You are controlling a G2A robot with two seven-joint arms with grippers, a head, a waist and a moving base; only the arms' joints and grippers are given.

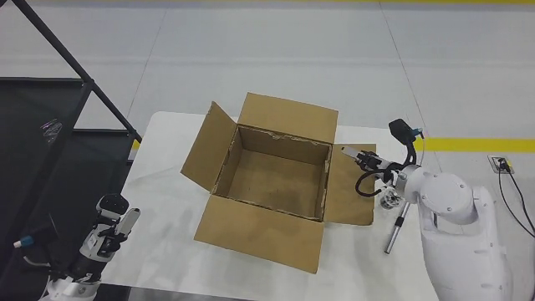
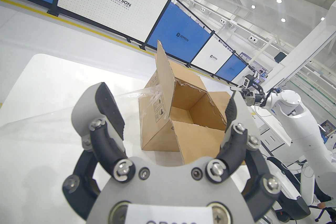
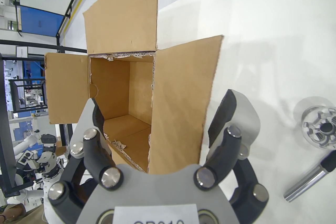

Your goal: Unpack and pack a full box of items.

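Right gripper: the right gripper (image 3: 161,114) is open, its two black-padded fingers (image 3: 225,114) spread wide with nothing between them.
Right gripper's place: it hangs over the nearest flap (image 3: 181,104) of the box; the top view shows it above that flap's far corner.
Left gripper: the left gripper (image 2: 170,107) is also open and empty, its jaws wide apart. It sits low near the table's edge, well apart from the box and facing it.
Box: the brown cardboard box (image 1: 272,180) stands upright directly ahead of the right gripper, between the two grippers. All four flaps are folded outward and its inside is bare cardboard.
Box flaps: the flap under the right gripper sticks out from the box's top rim, above the table. The one on the left gripper's side (image 2: 165,78) tilts up and outward. Torn paper shows along the inner rims.
Hub: a round silver metal hub (image 3: 319,128) lies on the table just beside the right gripper, on the side away from the box.
Rod: a slim silver metal rod with a black end (image 3: 309,177) lies near the hub, apart from it.
Film: a clear plastic film (image 2: 136,93) stretches between the left gripper and the box's nearest wall.
Table: the white table (image 1: 167,192) carries the box, hub and rod.
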